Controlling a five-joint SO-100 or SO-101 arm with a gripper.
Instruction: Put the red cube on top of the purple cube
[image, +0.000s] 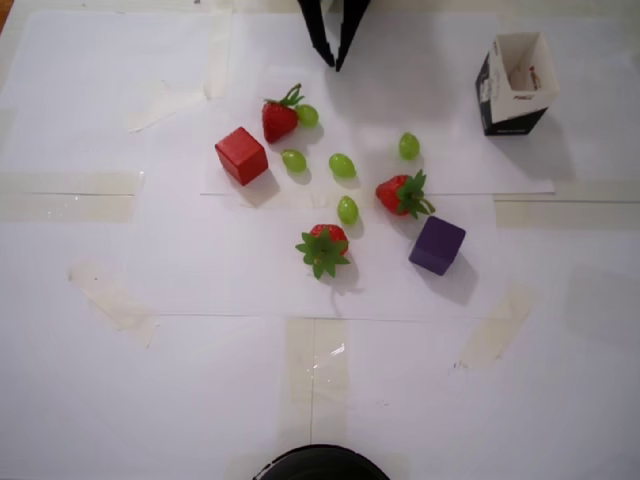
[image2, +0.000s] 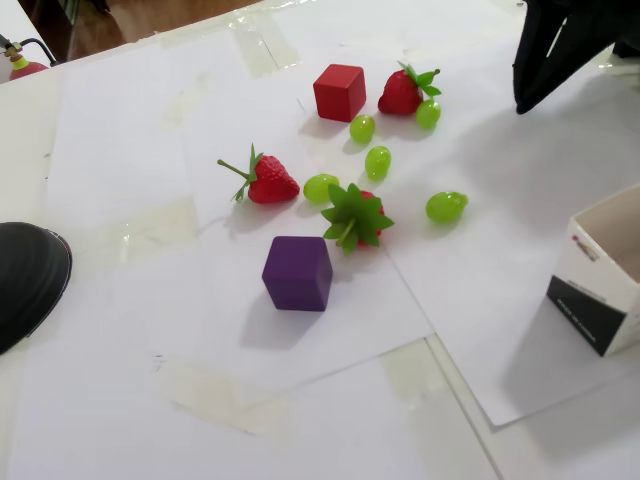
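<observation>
Two cubes, well apart on the paper-covered counter (image: 150, 380). Red cube (image: 241, 155): left of centre in the overhead view, resting flat, a strawberry (image: 280, 119) just beside it. Purple cube (image: 437, 245): lower right, near another strawberry (image: 400, 194). Green grapes (image: 342, 165) scattered between. Gripper (image: 333, 62): top edge, raised, jaws slightly parted, holding nothing. Open paper box (image: 514, 83): upper right.

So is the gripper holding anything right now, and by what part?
Nothing. The gripper is empty at the top edge of the overhead view, clear of the red cube and the purple cube.
</observation>
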